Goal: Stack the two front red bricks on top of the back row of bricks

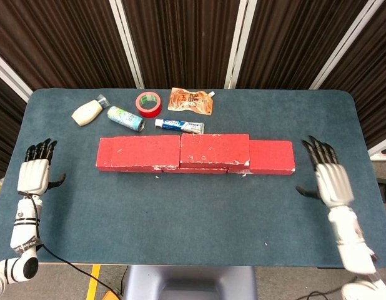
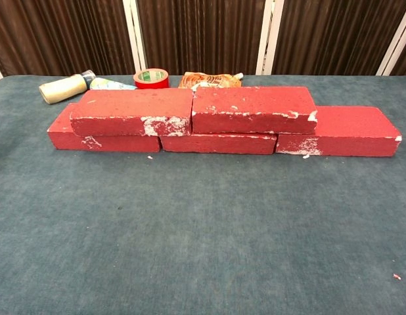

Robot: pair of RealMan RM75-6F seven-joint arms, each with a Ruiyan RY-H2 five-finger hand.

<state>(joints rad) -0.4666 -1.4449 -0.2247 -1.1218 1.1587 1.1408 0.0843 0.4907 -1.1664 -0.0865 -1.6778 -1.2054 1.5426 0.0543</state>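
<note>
Up top two red bricks (image 2: 193, 109), red tape (image 1: 148, 103), label writing unreadable

Five red bricks (image 2: 253, 108), two bottles (image 1: 87, 113), one tape roll (image 1: 148, 104), one pouch (image 1: 191, 100), one toothpaste tube (image 1: 179, 125).

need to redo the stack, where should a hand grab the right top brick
Grip the right top brick across its narrow depth, fingers behind and thumb on the front face, coming from above near its middle. Its left end butts the left top brick, so an end grip is blocked.
</note>
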